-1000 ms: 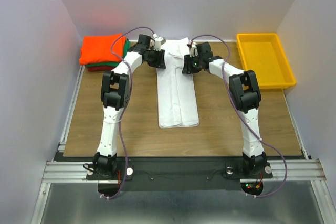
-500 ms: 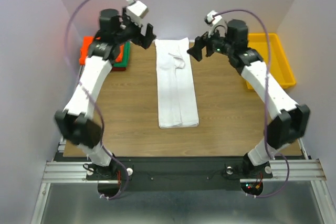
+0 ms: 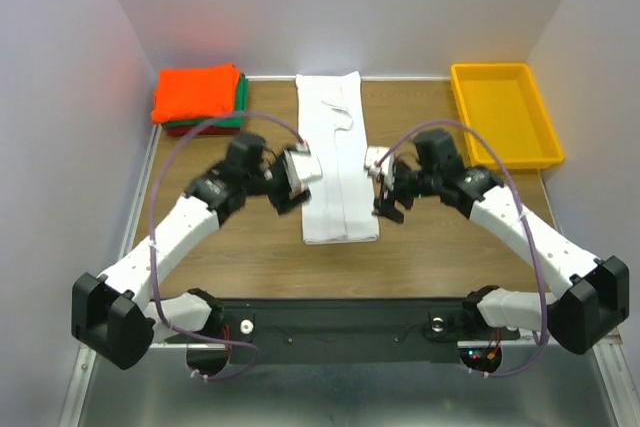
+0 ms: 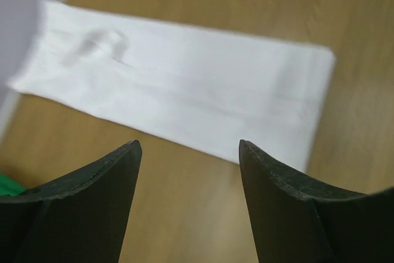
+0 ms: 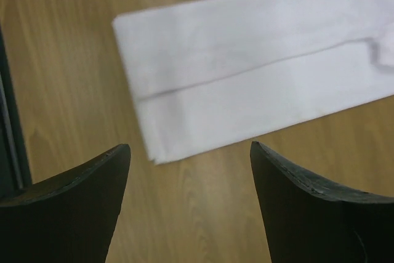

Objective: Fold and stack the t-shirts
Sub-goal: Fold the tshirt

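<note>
At the far left corner of the table [image 3: 440, 247] sits a stack of folded shirts: orange [image 3: 196, 90] on top, a green [image 3: 239, 112] edge showing under it, and dark red [image 3: 188, 131] at the bottom.

To its right and nearer, the left gripper [image 3: 290, 182] hangs just beside the left edge of the white shirt [image 3: 335, 157], over the near half of it. In its wrist view the gripper [image 4: 189, 146] has its fingers [image 4: 92, 207] spread wide with nothing between them. The shirt [image 4: 184, 97] lies flat on the wood beyond the tips, and a sliver of green shows at the lower left corner.

The white shirt is folded into a long narrow strip in the middle of the table, running from the far edge toward the near side. There is a small wrinkle close to its far end.

The right gripper [image 3: 388, 192] hangs just beside the strip's right edge, across from the left one. Its wrist view shows the gripper [image 5: 189, 146] also wide apart and empty, with the shirt's [image 5: 258, 66] near corner beyond the tips.

A yellow tray [image 3: 500, 112] stands at the far right corner, well apart from the shirts.
</note>
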